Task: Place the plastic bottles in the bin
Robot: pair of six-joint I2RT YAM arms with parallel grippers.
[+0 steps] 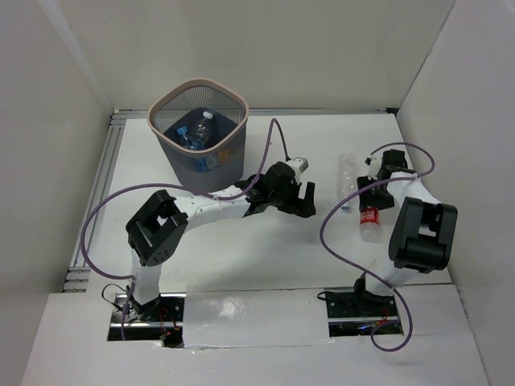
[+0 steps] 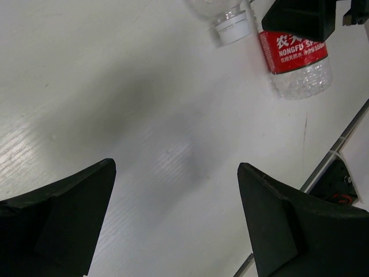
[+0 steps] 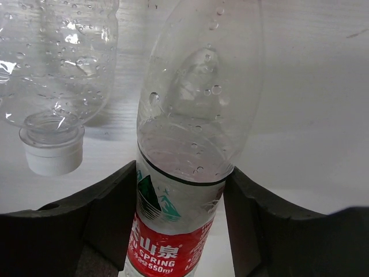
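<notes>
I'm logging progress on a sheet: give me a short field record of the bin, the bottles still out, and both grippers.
bin: upright, far left, blue-label bottles inside
still out: two, lying side by side on the table, right side
red-label bottle: between the right gripper's fingers
clear bottle: white cap, beside it, not gripped
left gripper: open, empty, over bare table
right gripper: closed on the red-label bottle
</notes>
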